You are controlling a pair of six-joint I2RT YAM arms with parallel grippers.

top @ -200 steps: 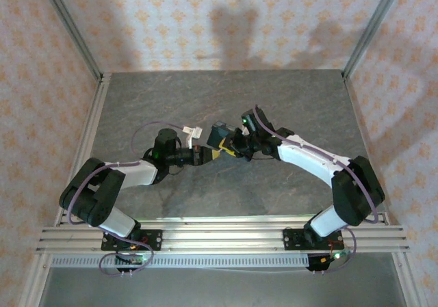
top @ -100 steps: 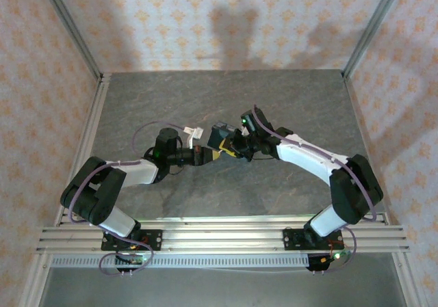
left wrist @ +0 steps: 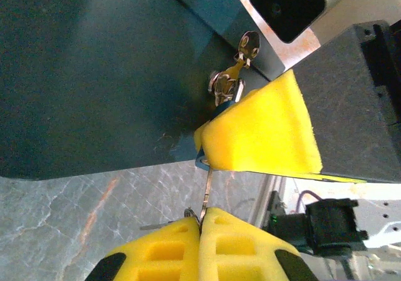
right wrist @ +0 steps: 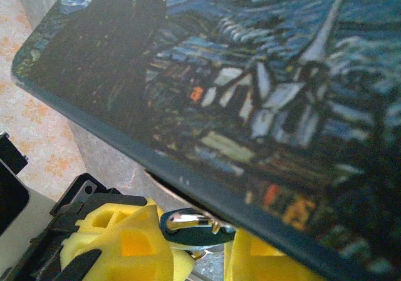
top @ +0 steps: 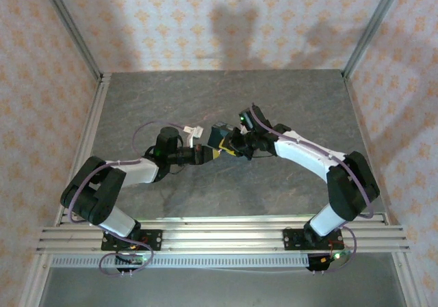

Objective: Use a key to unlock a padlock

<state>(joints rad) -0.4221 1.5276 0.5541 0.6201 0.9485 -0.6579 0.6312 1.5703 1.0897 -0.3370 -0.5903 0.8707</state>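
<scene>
Both arms reach inward; left gripper (left wrist: 200, 223) pinches key (left wrist: 207, 190); right gripper (right wrist: 199, 246) clamps padlock (right wrist: 188, 226).

My left gripper (left wrist: 202, 224) wears yellow foam pads (left wrist: 247, 250), porous and matt, with moulded square hollows. Pinched between them is the thin silvery metal key (left wrist: 207, 190), smooth and bright. My right gripper (right wrist: 207, 250) has the same soft yellow foam, backed by matt black plastic, pressed on the tiny blue padlock (right wrist: 200, 234). Its body looks glossy, and its metal loop (right wrist: 185, 217) shines like chrome. The dark blue painted rectangular box (right wrist: 250, 93) carries a glossy printed picture. Its plain teal face (left wrist: 94, 74) is smooth, satin and lightly scuffed, and its small silvery metal hasp (left wrist: 227, 84) is polished. The grey table top (left wrist: 69, 199) looks matt and veined like marble.
</scene>
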